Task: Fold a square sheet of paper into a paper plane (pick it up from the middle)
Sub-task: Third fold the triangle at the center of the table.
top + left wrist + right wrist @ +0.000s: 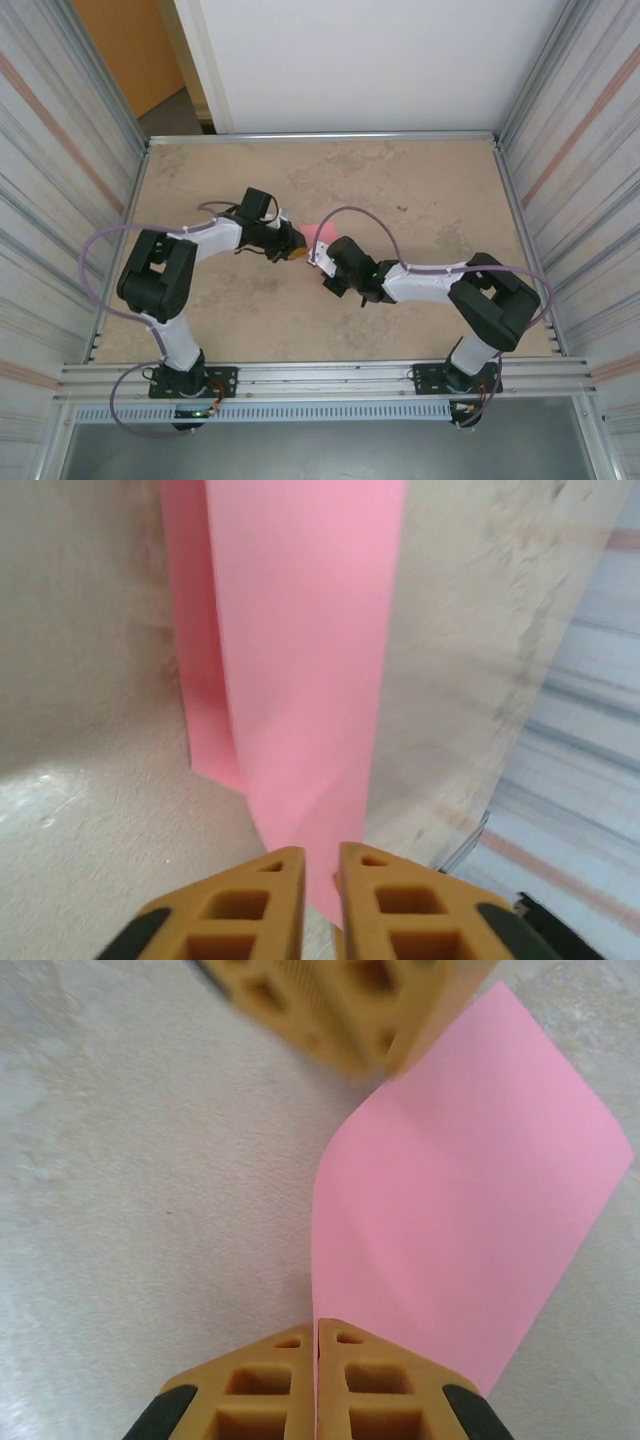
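Nearest us, the 2 arm bases (185, 382) sit on the metal rail (320, 375) at the near edge of the counter (430, 190). Both arms reach inward and meet at its middle.

The right hand (317, 1325) is pressed fully together, its 2 fingers pinching the near edge of the square sheet of paper (460, 1210), which is plain pink. From that pinch the sheet curves up and away toward the left hand (320, 858). There the fingers stand narrowly apart with the paper running into the gap; we cannot tell whether the pads touch it. In the left wrist view a 2nd layer of the sheet shows behind the front one, at its left, so the paper is doubled there.

Bare counter lies all around the 2 hands, with wide room toward the far edge and to both sides. Corrugated walls (60, 150) close the left and right, and a white panel (370, 60) stands beyond the far edge.
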